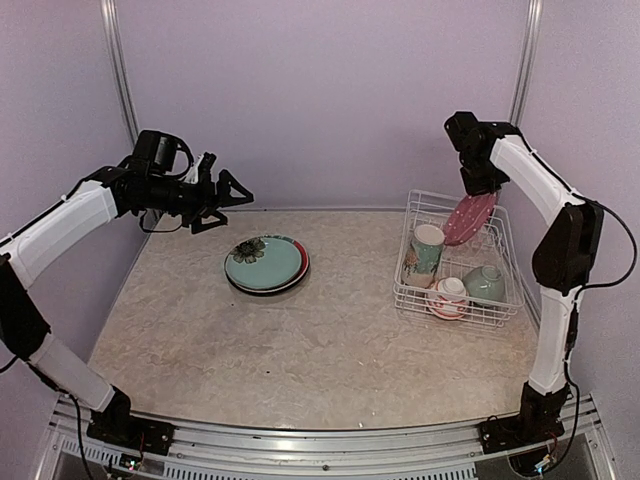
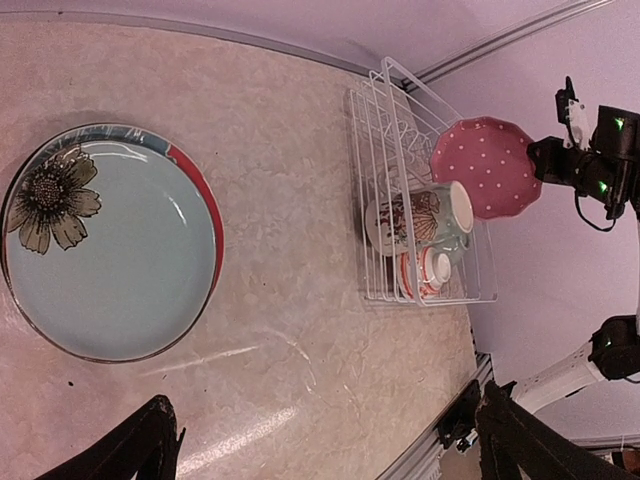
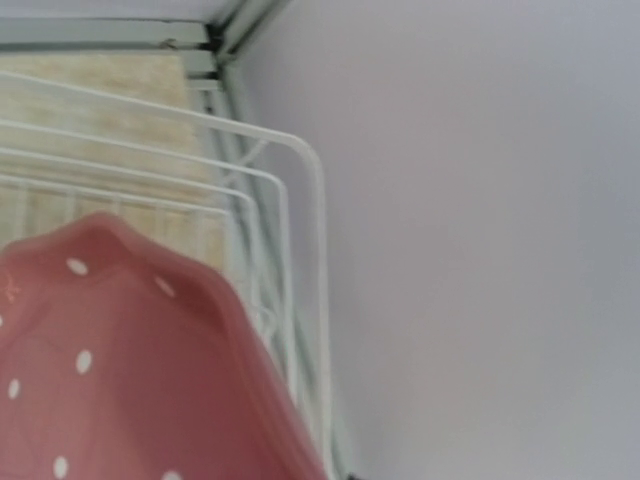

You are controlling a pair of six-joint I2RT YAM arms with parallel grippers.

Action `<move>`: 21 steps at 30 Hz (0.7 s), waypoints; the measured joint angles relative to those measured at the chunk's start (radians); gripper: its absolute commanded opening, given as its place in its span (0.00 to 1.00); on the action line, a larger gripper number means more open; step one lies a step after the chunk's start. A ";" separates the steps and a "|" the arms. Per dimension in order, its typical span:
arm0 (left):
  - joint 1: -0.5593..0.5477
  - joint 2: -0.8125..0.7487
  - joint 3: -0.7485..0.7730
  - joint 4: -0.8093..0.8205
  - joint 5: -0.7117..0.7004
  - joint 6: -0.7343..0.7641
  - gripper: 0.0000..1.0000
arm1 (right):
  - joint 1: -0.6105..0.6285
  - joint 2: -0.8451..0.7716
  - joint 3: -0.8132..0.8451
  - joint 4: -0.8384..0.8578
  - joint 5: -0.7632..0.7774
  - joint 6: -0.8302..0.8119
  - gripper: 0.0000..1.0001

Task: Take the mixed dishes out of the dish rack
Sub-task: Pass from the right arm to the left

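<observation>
The white wire dish rack (image 1: pixel 407 262) stands at the right of the table. In it are a tall teal-green patterned mug (image 1: pixel 425 250), a mint green bowl (image 1: pixel 486 283) and a white-pink bowl (image 1: pixel 449 297). My right gripper (image 1: pixel 478 186) is shut on the top edge of the pink dotted plate (image 1: pixel 470 218), held tilted over the rack's back. The plate fills the lower left of the right wrist view (image 3: pixel 110 370); the fingers do not show there. The light teal floral plate (image 1: pixel 264 262) lies on the red-teal plate (image 1: pixel 301 262) at table centre-left. My left gripper (image 1: pixel 232 208) is open and empty, in the air left of the stack.
The left wrist view shows the plate stack (image 2: pixel 110 240), the rack (image 2: pixel 375 130) with the mug (image 2: pixel 420 215), and the right gripper (image 2: pixel 545 160) on the pink plate (image 2: pixel 487 167). Walls close off the back and both sides. The metal rail (image 1: pixel 300 445) runs along the near edge.
</observation>
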 measured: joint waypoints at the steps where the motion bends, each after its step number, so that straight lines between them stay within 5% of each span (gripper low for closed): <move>1: 0.000 0.002 0.000 0.000 0.001 0.000 0.99 | -0.009 -0.001 0.000 0.009 -0.023 0.002 0.00; 21: 0.000 0.025 0.003 -0.001 0.029 -0.001 0.99 | -0.238 -0.289 -0.217 0.177 -0.426 0.130 0.00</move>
